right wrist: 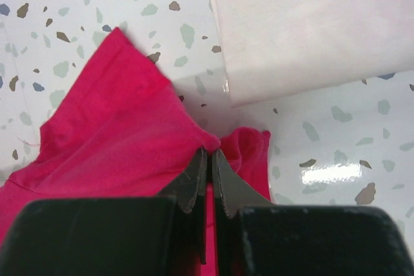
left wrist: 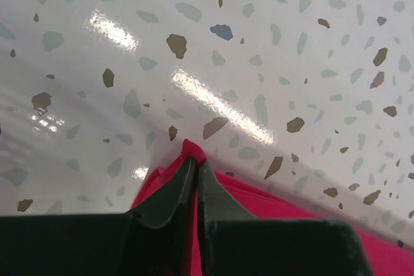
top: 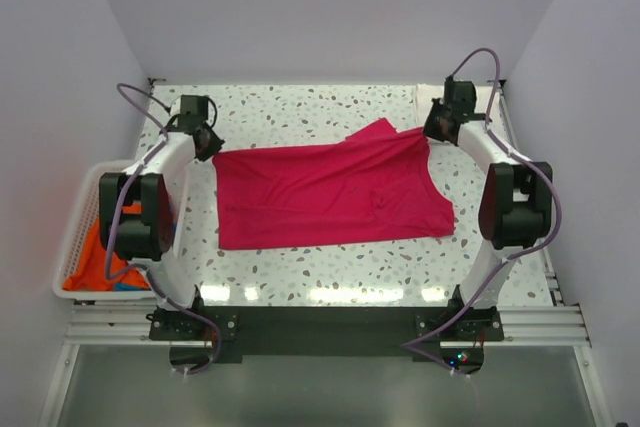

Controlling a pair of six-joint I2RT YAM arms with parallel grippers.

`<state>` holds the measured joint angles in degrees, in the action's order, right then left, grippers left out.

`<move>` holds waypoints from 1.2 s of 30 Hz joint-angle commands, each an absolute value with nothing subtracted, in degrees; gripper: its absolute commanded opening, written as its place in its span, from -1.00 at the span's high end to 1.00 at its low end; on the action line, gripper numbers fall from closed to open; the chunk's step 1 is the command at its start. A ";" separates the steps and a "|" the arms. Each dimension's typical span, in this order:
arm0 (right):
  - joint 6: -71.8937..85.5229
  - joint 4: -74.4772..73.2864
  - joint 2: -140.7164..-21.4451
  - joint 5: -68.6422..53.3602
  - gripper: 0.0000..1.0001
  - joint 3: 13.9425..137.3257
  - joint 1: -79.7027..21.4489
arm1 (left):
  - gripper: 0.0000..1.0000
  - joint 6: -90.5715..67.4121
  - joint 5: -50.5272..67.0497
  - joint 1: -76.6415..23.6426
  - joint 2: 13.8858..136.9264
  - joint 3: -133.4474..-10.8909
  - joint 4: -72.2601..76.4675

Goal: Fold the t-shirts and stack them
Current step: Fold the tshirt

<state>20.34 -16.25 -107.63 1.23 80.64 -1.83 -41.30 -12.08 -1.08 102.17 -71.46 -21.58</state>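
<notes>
**Position.** The magenta t-shirt (top: 330,197) lies spread and mostly flat at the centre of the surface (top: 300,272).

**Left gripper** (left wrist: 196,166). Its jaws are clamped on the shirt's 10 o'clock corner, with cloth pinched between the tips.

**Right gripper** (right wrist: 207,156). Its jaws are clamped on a bunched fold at the 2 o'clock corner.

**Other items.** A white folded t-shirt (right wrist: 310,24) sits near the right gripper, toward 1 o'clock, apart from it. An orange t-shirt (top: 90,262) lies in the basket (top: 85,202) at 8 o'clock.

**Assessment.** A fold of the magenta shirt is in hand, with both far corners held. The next move likely calls for letting go of both corners.
</notes>
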 commanded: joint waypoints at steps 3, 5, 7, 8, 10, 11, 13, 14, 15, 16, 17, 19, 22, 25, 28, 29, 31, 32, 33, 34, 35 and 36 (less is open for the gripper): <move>22.41 -14.68 -100.47 1.49 1.00 76.39 -1.32 | 1.00 -43.33 -10.29 -0.26 94.58 -66.98 -19.43; 22.76 -15.03 -99.32 1.67 1.00 74.89 -1.32 | 1.00 -43.94 -9.67 -0.35 93.17 -64.34 -18.99; 23.11 -14.85 -97.30 1.58 1.00 72.52 -1.32 | 1.00 -44.21 -9.32 -0.26 90.71 -61.63 -18.81; 23.38 -14.94 -96.69 1.67 1.00 71.73 -1.32 | 1.00 -44.38 -9.14 -0.35 89.83 -60.74 -18.55; 23.82 -14.94 -95.11 1.23 1.00 69.79 -1.23 | 1.00 -44.65 -8.53 -0.26 87.63 -58.38 -18.46; 23.99 -15.03 -94.58 1.06 1.00 69.09 -1.32 | 1.00 -44.82 -8.00 -0.35 86.32 -57.66 -18.46; 24.52 -14.85 -92.91 0.62 1.00 67.16 -1.32 | 1.00 -45.17 -7.39 -0.26 84.91 -55.21 -18.28; 24.70 -14.85 -92.47 0.79 1.00 66.45 -1.32 | 1.00 -45.44 -6.69 -0.35 83.42 -54.41 -18.02; 25.05 -15.03 -91.94 0.79 1.00 65.40 -1.23 | 1.00 -45.70 -6.51 -0.35 82.80 -53.53 -17.84; 25.14 -15.46 -91.50 0.79 1.00 64.87 -1.32 | 1.00 -45.70 -6.24 -0.35 82.01 -51.96 -17.84; 25.14 -15.64 -90.54 0.88 1.00 64.34 -1.23 | 1.00 -45.79 -5.98 -0.35 80.96 -51.16 -17.75; 25.40 -15.64 -89.48 1.14 1.00 62.15 -1.32 | 1.00 -45.88 -5.63 -0.26 79.72 -48.71 -17.75; 25.93 -15.29 -87.37 1.23 1.00 58.54 -1.32 | 1.00 -45.79 -4.75 -0.35 77.35 -44.75 -17.14; 26.45 -14.51 -86.31 1.14 1.00 54.94 -1.23 | 1.00 -45.26 -4.57 -0.35 76.12 -41.58 -16.96; 26.63 -14.41 -86.13 1.41 0.87 52.83 -1.23 | 0.89 -45.18 -3.87 -0.35 74.89 -38.85 -16.79; 26.63 -14.59 -86.13 1.67 0.70 52.65 -1.23 | 0.76 -45.00 -3.69 -0.26 74.01 -38.33 -16.53; 26.54 -15.55 -85.61 1.58 0.42 53.08 -1.23 | 0.20 -44.65 -3.60 -0.26 73.39 -38.23 -16.44; 26.11 -15.90 -85.34 1.58 0.29 53.43 -1.23 | 0.05 -44.13 -3.17 -0.26 73.13 -38.67 -16.52; 25.93 -16.17 -84.99 2.19 0.10 54.57 -1.32 | -0.14 -43.86 -3.25 -0.35 73.13 -40.06 -16.70; 25.67 -16.78 -84.47 2.20 0.04 55.28 -1.32 | -0.19 -43.68 -3.60 -0.26 73.13 -40.95 -17.13; 24.97 -17.22 -84.38 1.94 -0.01 56.24 -1.41 | -0.22 -42.72 -4.39 -0.26 72.95 -42.00 -17.57; 24.61 -17.49 -84.55 1.85 -0.07 58.34 -1.49 | -0.24 -42.11 -4.66 -0.35 72.95 -43.84 -17.49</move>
